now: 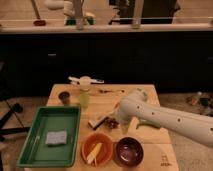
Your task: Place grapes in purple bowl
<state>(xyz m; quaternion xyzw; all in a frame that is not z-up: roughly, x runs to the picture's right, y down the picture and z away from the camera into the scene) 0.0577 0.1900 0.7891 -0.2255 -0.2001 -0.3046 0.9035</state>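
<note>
The grapes (113,123) lie on the wooden table (161,154) just below the centre of the frame, a small dark bumpy lump. It is too compact and too much in shadow to tell a long axis or which way it points. The gripper (119,124) is at their right side, low over the table and mostly hidden under the thick end of the white arm (165,118); its jaws stand apart, and whether they touch the cluster cannot be told. The arm comes in from the right edge of the frame and slants across the table's right half, covering part of a green thing (150,124) lying beneath it. Just left of the grapes is a small pale and dark packet (96,121). Below and to the right, near the front edge, sits the purple bowl (129,150), glossy and upright, close to the grapes but apart from them. Beside it on the left is an orange bowl (96,149) holding yellow sticks, and further left a green tray (35,142) with a grey sponge (56,137) in it. Toward the back of the table are a dark cup (64,97), a yellowish bottle (85,98) and a spoon (110,91). Behind runs a dark counter (105,55) under a pale ledge; the room is dim.
</note>
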